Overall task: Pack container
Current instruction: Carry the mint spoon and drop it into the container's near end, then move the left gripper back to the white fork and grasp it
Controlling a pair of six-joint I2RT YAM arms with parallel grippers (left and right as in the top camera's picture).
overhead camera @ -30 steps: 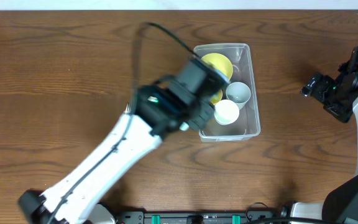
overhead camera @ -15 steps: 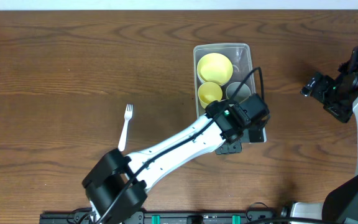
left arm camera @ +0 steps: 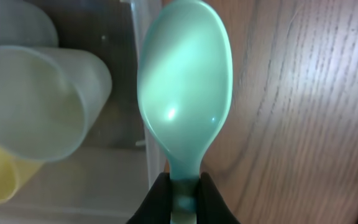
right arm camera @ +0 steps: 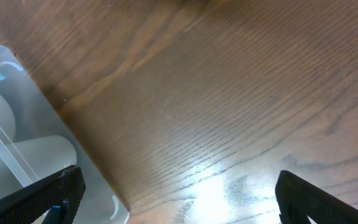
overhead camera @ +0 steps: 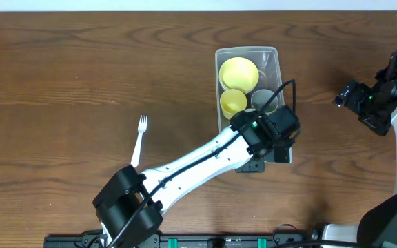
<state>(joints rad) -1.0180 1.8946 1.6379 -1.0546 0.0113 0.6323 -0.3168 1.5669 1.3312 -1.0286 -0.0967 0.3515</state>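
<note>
The container [overhead camera: 247, 50] is a clear tub right of the table's middle. It holds a yellow bowl [overhead camera: 238, 73], a yellow cup [overhead camera: 233, 102] and a grey cup [overhead camera: 262, 100]. My left gripper [overhead camera: 278, 140] hangs over its near end. In the left wrist view the left gripper [left arm camera: 184, 194] is shut on the handle of a teal spoon [left arm camera: 185, 93]. The spoon's bowl lies above the container's side wall [left arm camera: 140, 74], beside a translucent cup [left arm camera: 36, 99]. My right gripper [overhead camera: 353, 96] is open and empty, right of the container, whose corner [right arm camera: 17, 124] shows in the right wrist view.
A white plastic fork [overhead camera: 139, 138] lies on the wooden table left of the container. My left arm stretches from the near edge across to the container's near end and hides that part of it.
My left arm swung from the container's left side to its near end with the spoon, uncovering the fork. In the last half second it kept moving. The right arm stayed still.
</note>
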